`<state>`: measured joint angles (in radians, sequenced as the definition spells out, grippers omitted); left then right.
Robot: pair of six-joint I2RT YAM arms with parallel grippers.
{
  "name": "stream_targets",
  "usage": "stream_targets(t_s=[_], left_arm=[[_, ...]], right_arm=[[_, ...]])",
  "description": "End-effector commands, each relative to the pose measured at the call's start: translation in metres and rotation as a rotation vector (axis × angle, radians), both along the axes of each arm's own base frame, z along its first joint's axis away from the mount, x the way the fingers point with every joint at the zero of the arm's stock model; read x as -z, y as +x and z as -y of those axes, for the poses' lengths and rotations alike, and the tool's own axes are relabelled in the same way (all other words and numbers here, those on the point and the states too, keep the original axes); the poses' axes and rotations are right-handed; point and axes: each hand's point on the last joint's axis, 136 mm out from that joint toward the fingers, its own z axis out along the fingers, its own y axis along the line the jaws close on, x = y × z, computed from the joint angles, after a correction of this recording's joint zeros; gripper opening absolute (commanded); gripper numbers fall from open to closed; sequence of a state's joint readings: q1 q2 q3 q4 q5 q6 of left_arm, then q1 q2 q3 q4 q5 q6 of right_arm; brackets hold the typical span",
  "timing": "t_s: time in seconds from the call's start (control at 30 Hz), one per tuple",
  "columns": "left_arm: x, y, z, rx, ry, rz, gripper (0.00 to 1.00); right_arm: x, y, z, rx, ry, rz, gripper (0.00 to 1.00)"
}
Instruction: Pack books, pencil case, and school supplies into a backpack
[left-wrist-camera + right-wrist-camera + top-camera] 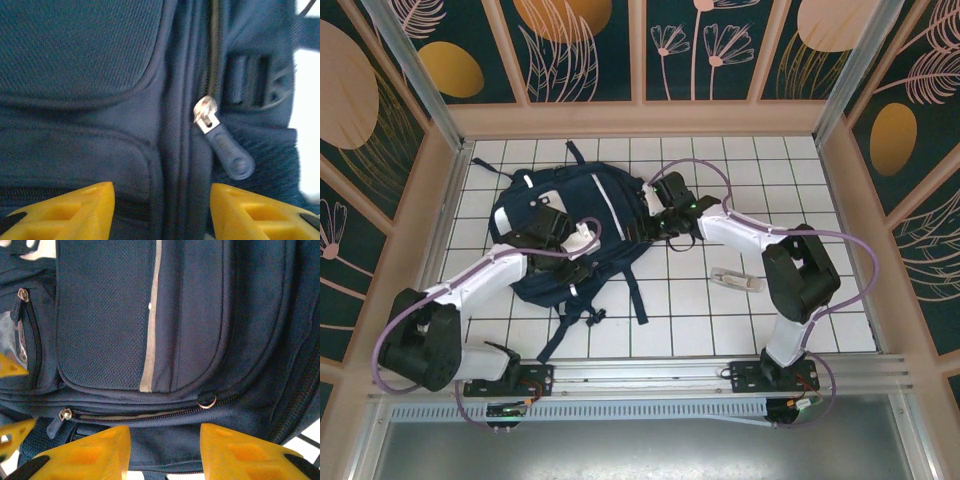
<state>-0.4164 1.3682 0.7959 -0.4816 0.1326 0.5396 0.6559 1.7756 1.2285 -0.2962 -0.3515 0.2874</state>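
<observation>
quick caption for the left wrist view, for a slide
Left gripper, jaws apart, poised over the navy backpack, a zipper pull lying just ahead.

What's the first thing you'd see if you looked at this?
The big dark navy backpack lying flat on the white tiled table. The left gripper and the right gripper both hang open over it, the left one near a blue zipper pull. A small pale piece lies alone on the table, right of the backpack.
</observation>
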Motion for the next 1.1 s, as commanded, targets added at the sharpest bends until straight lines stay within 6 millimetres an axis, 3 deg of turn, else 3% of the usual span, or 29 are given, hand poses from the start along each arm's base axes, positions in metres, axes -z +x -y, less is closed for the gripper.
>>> stream_targets(t_s=[0.0, 0.2, 0.3, 0.37, 0.5, 0.57, 0.73, 0.87, 1.07], left_arm=[[0.019, -0.002, -0.022, 0.017, 0.142, -0.005, 0.52], [0.016, -0.034, 0.004, 0.202, -0.019, -0.021, 0.6], [0.035, -0.034, -0.005, 0.233, 0.035, 0.036, 0.59], [0.042, -0.029, -0.011, 0.215, 0.072, 0.042, 0.44], [0.03, -0.019, -0.003, 0.229, 0.05, 0.062, 0.08], [0.018, -0.015, 0.001, 0.233, 0.032, 0.097, 0.0], [-0.019, -0.016, 0.016, 0.27, -0.089, 0.244, 0.0], [-0.039, -0.014, 0.018, 0.271, -0.135, 0.383, 0.0], [-0.049, -0.014, 0.022, 0.299, -0.167, 0.456, 0.0]], right_arm=[[-0.017, -0.015, 0.0, 0.007, 0.071, -0.05, 0.45], [-0.018, -0.024, 0.011, 0.041, 0.079, -0.097, 0.48], [-0.017, -0.034, 0.005, 0.001, 0.106, -0.121, 0.47], [-0.015, -0.039, -0.001, -0.011, 0.123, -0.131, 0.47], [-0.011, -0.047, -0.014, -0.034, 0.146, -0.134, 0.45], [-0.007, -0.051, -0.021, -0.042, 0.147, -0.153, 0.45], [-0.014, -0.065, -0.048, -0.032, 0.143, -0.192, 0.46], [-0.018, -0.059, -0.054, 0.087, 0.062, -0.195, 0.53], [-0.035, -0.074, -0.085, 0.2, 0.145, -0.325, 0.53]])
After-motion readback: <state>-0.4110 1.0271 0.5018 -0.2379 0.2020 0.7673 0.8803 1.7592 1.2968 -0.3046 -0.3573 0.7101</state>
